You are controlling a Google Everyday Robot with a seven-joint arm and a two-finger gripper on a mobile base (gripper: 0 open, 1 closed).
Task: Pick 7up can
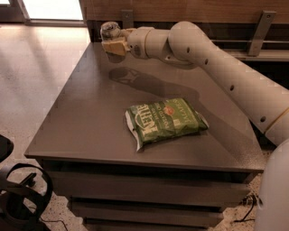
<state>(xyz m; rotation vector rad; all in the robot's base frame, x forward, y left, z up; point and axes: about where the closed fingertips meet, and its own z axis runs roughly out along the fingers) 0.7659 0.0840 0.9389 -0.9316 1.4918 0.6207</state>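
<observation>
The gripper [112, 41] hangs over the far left corner of the table [76, 126], clamped on the can [108, 30], with open air beneath it. The arm [212, 58] slants across the far right and bars that side. The bag [165, 121] lies flat near the middle, well apart from the gripper. The left side and front edge stand open. Close behind are the wall [149, 9] and a bracket [127, 19].
</observation>
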